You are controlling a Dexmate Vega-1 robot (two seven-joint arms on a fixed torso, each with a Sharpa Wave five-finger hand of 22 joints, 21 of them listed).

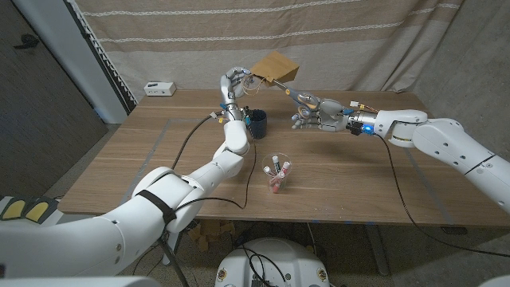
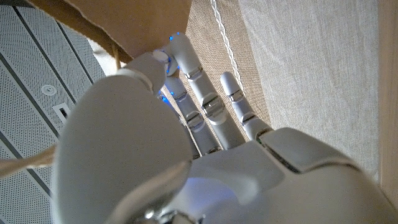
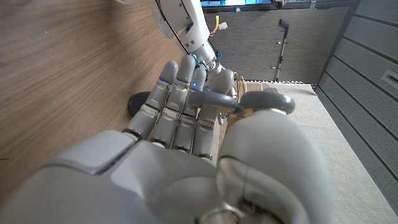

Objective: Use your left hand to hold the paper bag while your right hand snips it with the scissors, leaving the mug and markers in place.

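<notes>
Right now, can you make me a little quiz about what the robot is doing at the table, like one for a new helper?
1. True or false: the left robot hand holds the paper bag up off the table.
2. What does the right robot hand hold? A) a marker B) the scissors C) the mug
3. Fill in: the markers stand in a clear ____ near the table's middle.

Key:
1. True
2. B
3. cup
</notes>
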